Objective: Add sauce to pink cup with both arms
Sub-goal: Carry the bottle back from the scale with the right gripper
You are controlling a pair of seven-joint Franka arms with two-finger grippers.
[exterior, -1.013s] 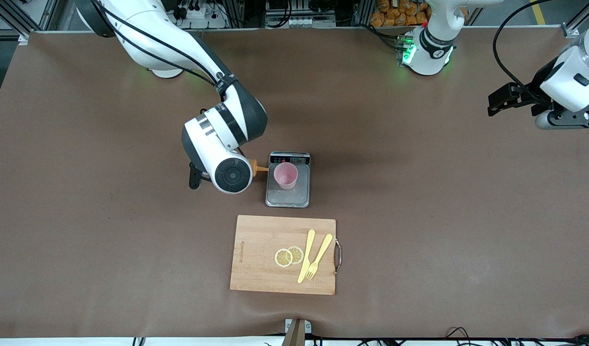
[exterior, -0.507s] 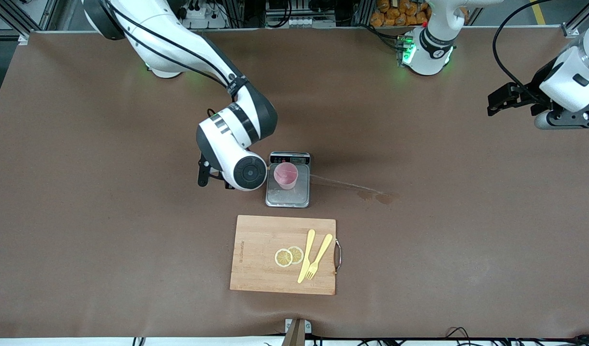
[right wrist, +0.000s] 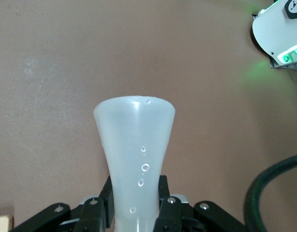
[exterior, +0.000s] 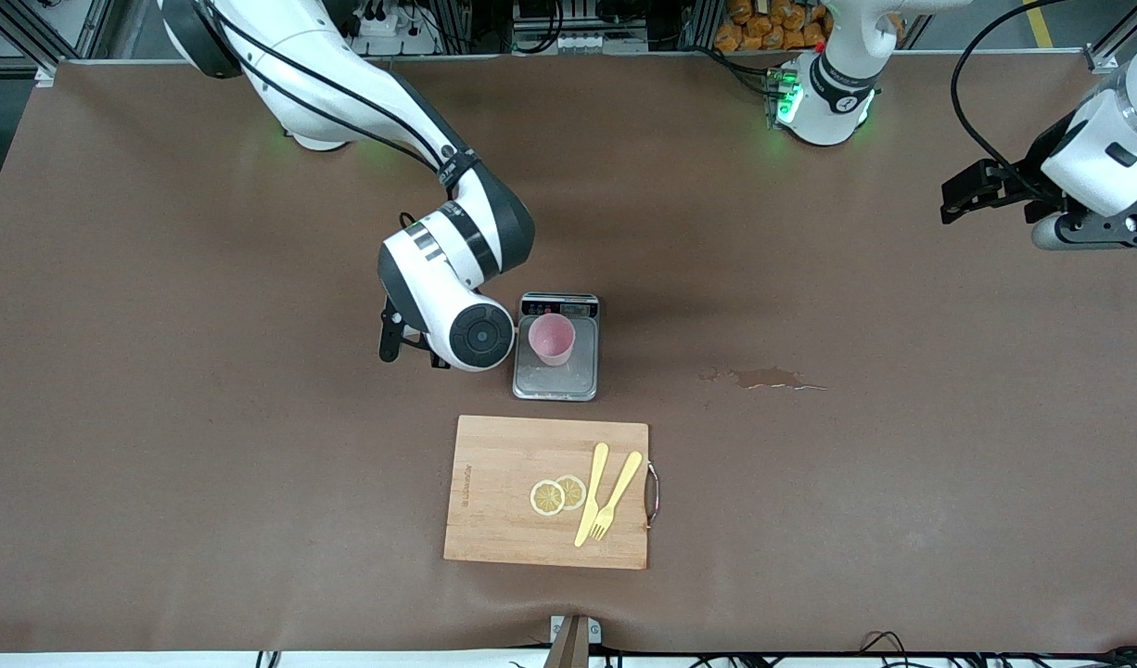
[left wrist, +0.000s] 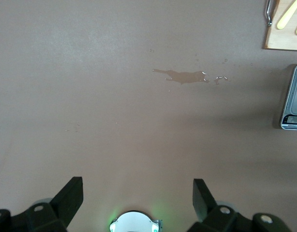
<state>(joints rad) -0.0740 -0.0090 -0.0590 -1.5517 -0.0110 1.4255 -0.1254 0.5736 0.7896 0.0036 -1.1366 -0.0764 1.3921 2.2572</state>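
The pink cup stands upright on the grey scale at the table's middle. The right arm's wrist hangs right beside the cup, toward the right arm's end, and hides the bottle in the front view. In the right wrist view my right gripper is shut on the whitish sauce bottle, pinching its body in; its orange nozzle is hidden. A wet sauce puddle lies on the table toward the left arm's end, also in the left wrist view. My left gripper is open and empty, waiting over the left arm's end.
A wooden cutting board with two lemon slices, a yellow knife and a yellow fork lies nearer the front camera than the scale. The left arm's base stands at the table's back edge.
The right wrist moved over toward the cup, covering the orange nozzle. A thin stream shot past the cup across the table and now lies as a puddle. The left arm has not moved.
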